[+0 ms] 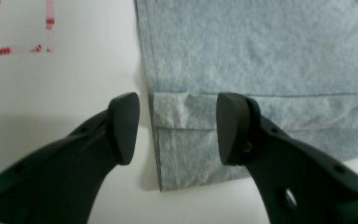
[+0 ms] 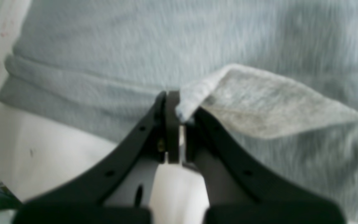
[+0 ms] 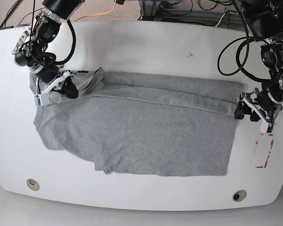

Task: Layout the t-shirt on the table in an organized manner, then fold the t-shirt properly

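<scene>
Pinching soft, light heather-grey jersey t-shirt [image 2: 154, 43], right claw [image 2: 179, 119] grips a corner; left claw [image 1: 177, 127] spread at hem.

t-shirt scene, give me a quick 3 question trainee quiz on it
1. True or false: the right end effector is shut on the t-shirt.
2. Where is the left end effector? A) open at the shirt's folded edge B) clamped on a sleeve C) raised far above the table
3. What marks the table beside the left end effector?

Key
1. True: a pinched flap of cloth shows in the right wrist view.
2. A: its jaws stand wide apart, one finger over the shirt, the other over bare table.
3. A red tape outline.
</scene>
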